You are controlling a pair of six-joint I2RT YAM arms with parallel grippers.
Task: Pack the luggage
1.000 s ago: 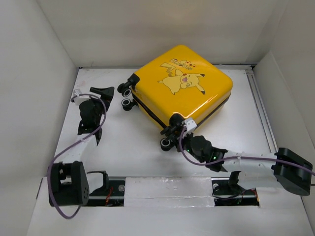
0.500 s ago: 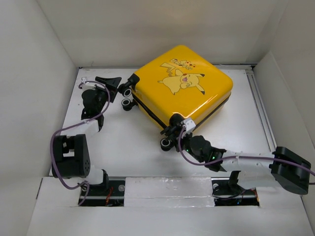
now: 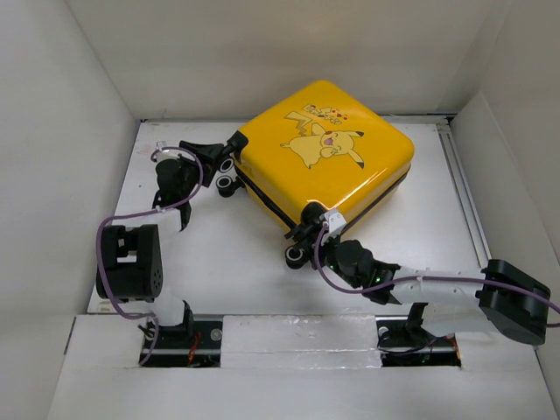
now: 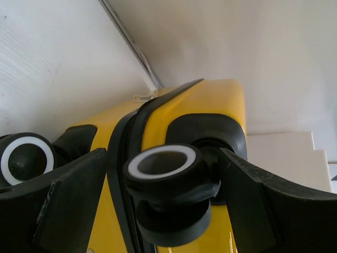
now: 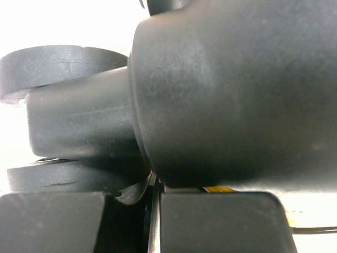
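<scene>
Both arms are working at the wheeled edge of the shut suitcase (image 3: 328,153).
It is lying flat toward the desk's (image 3: 236,262) twelve o'clock. The left jaws are standing open around its nine-o'clock corner wheel (image 4: 168,179), probably to steady it, and the right jaws are pressing closed at the six-o'clock corner, perhaps seeking the zipper (image 4: 126,142).

No writing, number or brand name can be read in any of the views. The only marking is the cartoon print (image 3: 322,140) on the upper yellow shell of the luggage (image 3: 372,188), towards its far corner. It shows a yellow Pikachu outlined in black, with a smaller group of figures above it. No letters can be made out in it; any small detail there is too fine to tell.
</scene>
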